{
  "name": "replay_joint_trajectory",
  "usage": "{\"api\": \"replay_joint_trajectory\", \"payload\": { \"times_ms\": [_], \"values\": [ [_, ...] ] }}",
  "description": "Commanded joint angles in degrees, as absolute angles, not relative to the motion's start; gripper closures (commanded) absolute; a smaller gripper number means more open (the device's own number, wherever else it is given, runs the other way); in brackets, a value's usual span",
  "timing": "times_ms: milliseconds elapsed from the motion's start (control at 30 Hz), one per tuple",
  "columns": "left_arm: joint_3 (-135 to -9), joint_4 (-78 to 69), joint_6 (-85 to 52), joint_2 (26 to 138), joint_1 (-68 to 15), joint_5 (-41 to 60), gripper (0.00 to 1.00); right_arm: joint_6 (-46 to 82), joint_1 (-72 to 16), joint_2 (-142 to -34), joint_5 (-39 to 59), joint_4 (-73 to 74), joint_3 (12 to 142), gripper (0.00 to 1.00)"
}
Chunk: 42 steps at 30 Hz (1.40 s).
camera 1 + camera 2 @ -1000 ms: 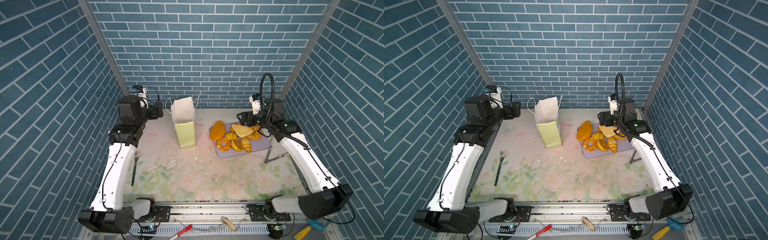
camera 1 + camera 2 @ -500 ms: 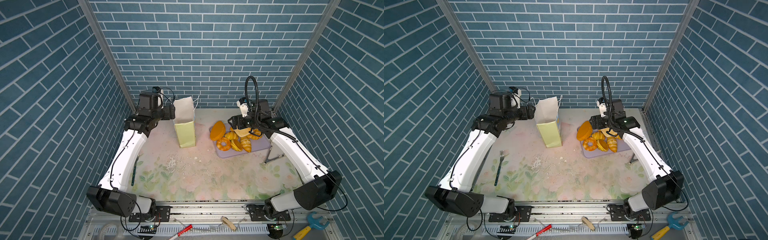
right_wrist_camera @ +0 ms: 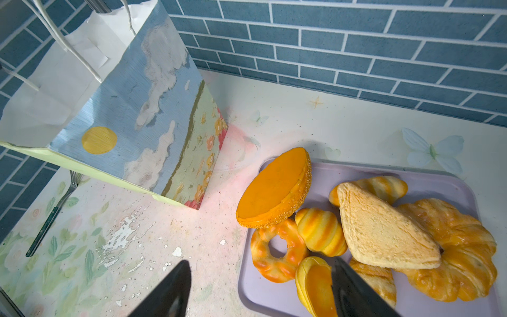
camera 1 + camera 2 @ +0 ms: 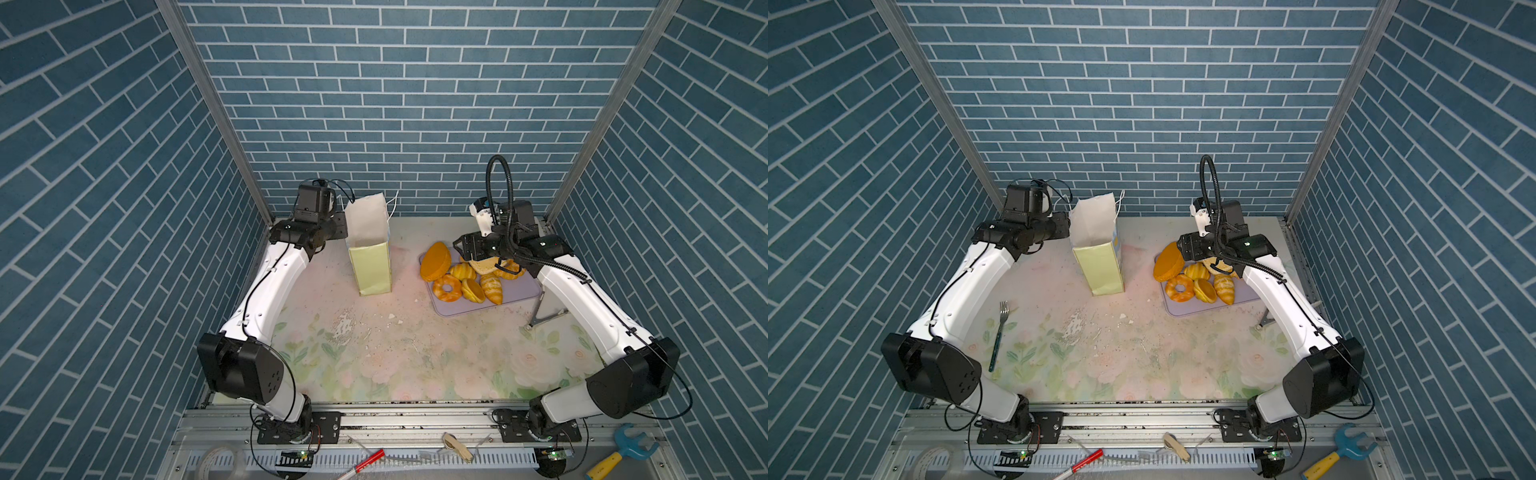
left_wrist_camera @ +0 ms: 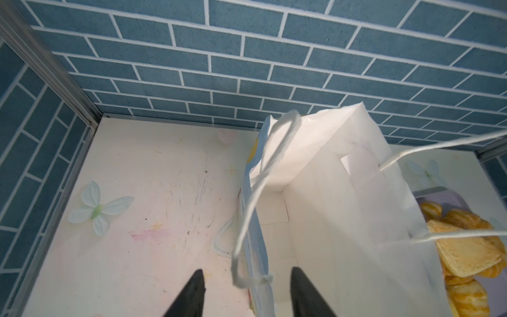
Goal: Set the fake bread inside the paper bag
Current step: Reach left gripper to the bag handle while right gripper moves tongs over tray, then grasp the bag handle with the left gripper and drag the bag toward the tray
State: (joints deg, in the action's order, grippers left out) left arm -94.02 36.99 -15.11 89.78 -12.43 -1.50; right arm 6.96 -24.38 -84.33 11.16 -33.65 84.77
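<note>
Left hand [image 5: 247, 270] has moved in to straddle the paper bag [image 5: 329, 192] rim, half-open — right hand [image 3: 260, 260] open, empty.

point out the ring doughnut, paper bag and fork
ring doughnut [image 3: 271, 270]: right wrist view, ring beside the hole
paper bag [image 4: 370, 270]: in a top view, yellow-green side
fork [image 4: 998, 336]: in a top view, handle

Blue brick-patterned walls [image 4: 399, 104] with thin white joints close the space at the back and on both sides. Silver metal posts [image 4: 216, 112] run down the two back corners. The table [image 4: 415, 365] has a pale cover printed with soft pink roses and green leaves, and white butterflies [image 5: 98, 208] near the back. A worn patch [image 4: 345, 328] with white flakes shows in the middle. A metal rail [image 4: 415, 417] runs along the front edge. The light is bright and even.
</note>
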Motion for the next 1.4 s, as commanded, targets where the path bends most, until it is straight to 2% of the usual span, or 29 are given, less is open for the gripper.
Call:
{"api": "replay_joint_trajectory", "payload": {
  "times_ms": [0, 100, 300, 833, 1367],
  "values": [
    [-96.4, 35.7, -16.2, 90.7, -12.6, -0.6, 0.66, 5.4, -24.7, -83.8, 10.8, -31.7, 83.3, 0.2],
    [-96.8, 35.6, -16.5, 91.4, -12.4, 1.1, 0.82, 5.4, -24.7, -82.9, 9.9, -31.3, 82.1, 0.2],
    [-96.3, 35.1, -17.1, 91.2, -12.4, 4.9, 0.99, 5.2, -24.7, -81.6, 8.3, -30.6, 80.5, 0.2],
    [-89.4, 29.9, -22.0, 85.3, -12.7, 15.8, 1.0, 5.7, -24.7, -80.9, 7.2, -28.0, 79.5, 0.2],
    [-88.2, 25.4, -25.2, 83.9, -18.9, 19.7, 1.0, 7.3, -24.7, -77.8, 7.8, -27.2, 77.3, 0.21]
  ]
}}
